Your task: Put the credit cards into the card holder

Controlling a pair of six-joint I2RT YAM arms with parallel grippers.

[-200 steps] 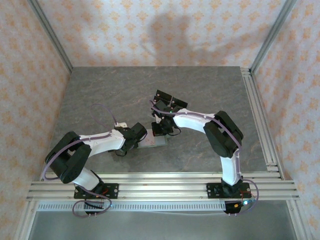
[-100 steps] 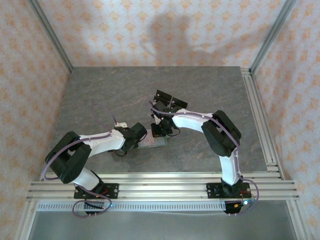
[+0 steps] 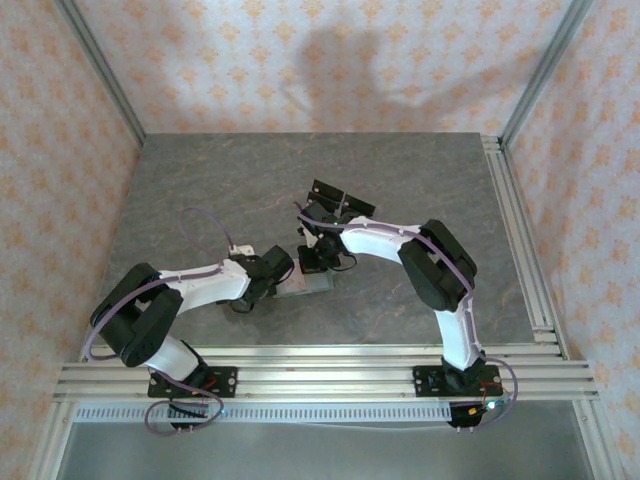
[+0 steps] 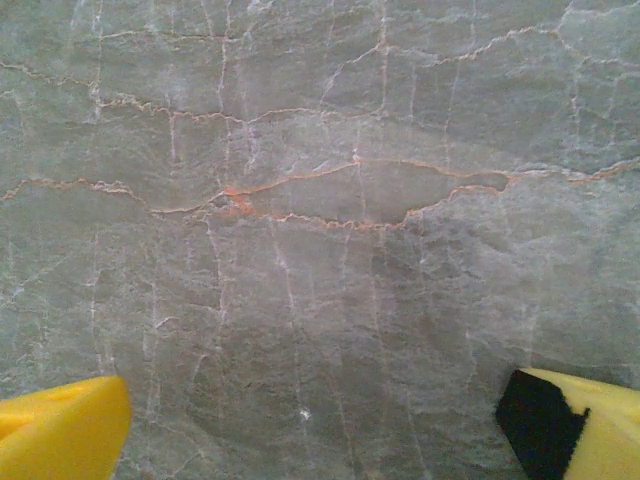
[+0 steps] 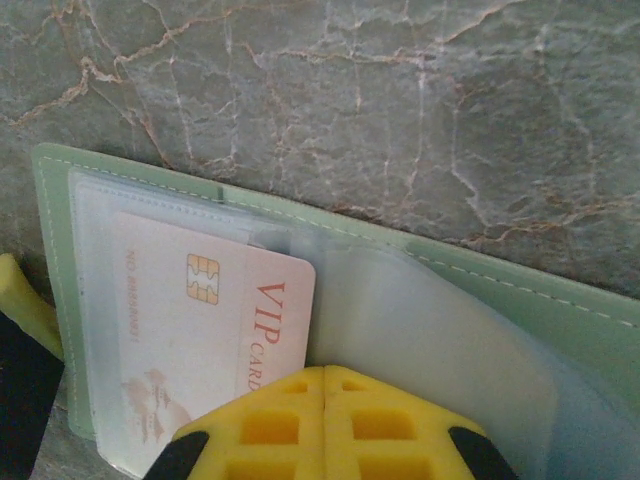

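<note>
Right arm edged slightly leftward; left arm unchanged. Grey veined stone bench (image 3: pixel 200 190). Sage-green soft rectangular card holder (image 5: pixel 500 275), lying open at the bench's near middle. Pale pinkish VIP credit card (image 5: pixel 190 320) — part-seated in its clear sleeve. Right pincer (image 5: pixel 322 400) closed, empty; left pincer (image 4: pixel 315 430) wide open. Step, likely: seating card — next needs a nudge fully home.

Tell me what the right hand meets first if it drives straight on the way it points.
Probably the clear sleeve of the card holder, beside the VIP card: the shut right hand points straight at it, though the gap is unclear.
</note>
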